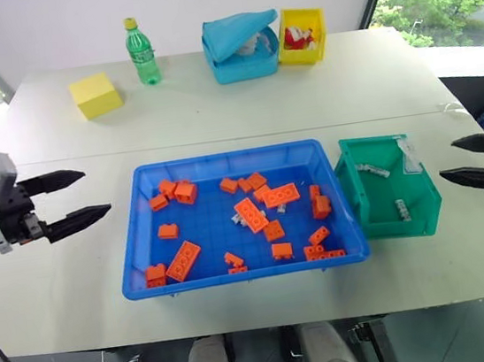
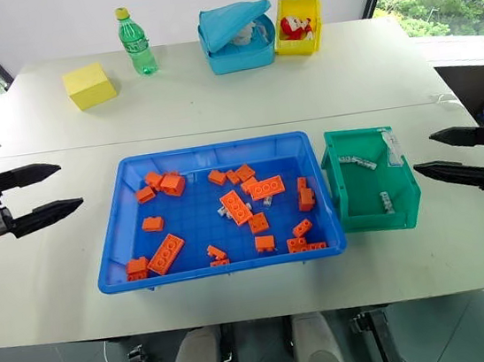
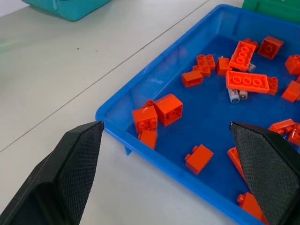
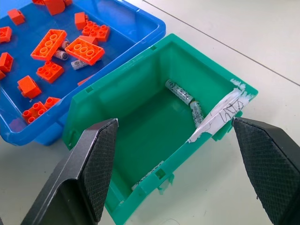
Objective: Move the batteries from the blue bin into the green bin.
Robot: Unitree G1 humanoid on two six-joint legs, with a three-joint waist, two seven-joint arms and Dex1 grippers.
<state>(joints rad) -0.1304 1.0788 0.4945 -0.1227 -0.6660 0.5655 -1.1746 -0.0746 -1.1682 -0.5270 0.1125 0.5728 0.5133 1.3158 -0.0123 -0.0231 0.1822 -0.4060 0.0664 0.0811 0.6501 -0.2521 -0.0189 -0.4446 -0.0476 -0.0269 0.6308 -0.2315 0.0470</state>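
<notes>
The blue bin (image 1: 221,159) sits mid-table, scattered with orange bricks (image 1: 280,196). Two batteries (image 3: 236,95) lie beside a long brick near its middle, also visible as batteries (image 4: 65,56) from the right wrist. To its right stands the green bin (image 1: 425,203), holding batteries (image 4: 179,92) against its far wall and another battery (image 1: 402,209) near the front. My left gripper (image 1: 96,191) hovers open just left of the blue bin, holding nothing. Right of the green bin, my right gripper (image 1: 447,160) is open and holds nothing.
Along the back of the table stand a yellow block (image 1: 95,95), a green bottle (image 1: 141,51), a light-blue box with a cloth cover (image 1: 240,47) and a small yellow bin (image 1: 301,36). The table's front edge runs just below both bins.
</notes>
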